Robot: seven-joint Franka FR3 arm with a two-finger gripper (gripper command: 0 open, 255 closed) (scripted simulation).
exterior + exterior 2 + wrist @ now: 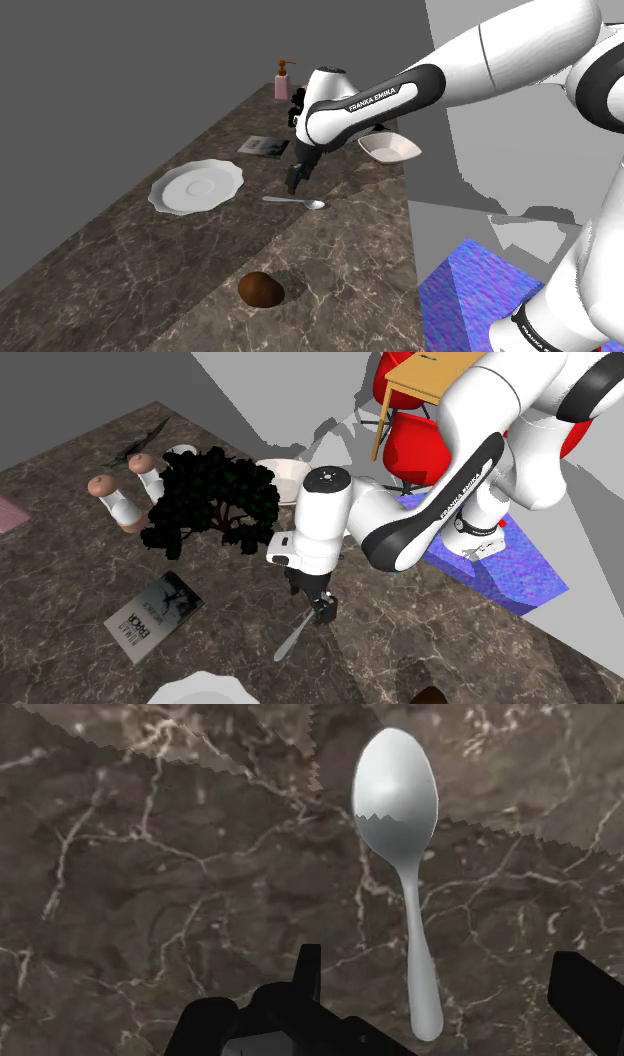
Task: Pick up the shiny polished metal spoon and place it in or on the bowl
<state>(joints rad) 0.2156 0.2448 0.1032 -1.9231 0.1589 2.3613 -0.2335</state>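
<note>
The metal spoon lies flat on the dark marble counter at mid-frame in the shoulder view, its handle pointing toward frame left. The gripper hangs just above the handle, released; in the wrist view the handle lies between the parted fingers, untouched. The white bowl sits to the upper right. A white plate lies to the left, a book and a soap dispenser above it, and a brown lump below. In the second exterior view, a dark plant partly screens the bowl.

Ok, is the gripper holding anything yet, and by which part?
Nothing is held. The gripper is open; the spoon lies on the counter with its handle between the fingers, touched by neither.
</note>
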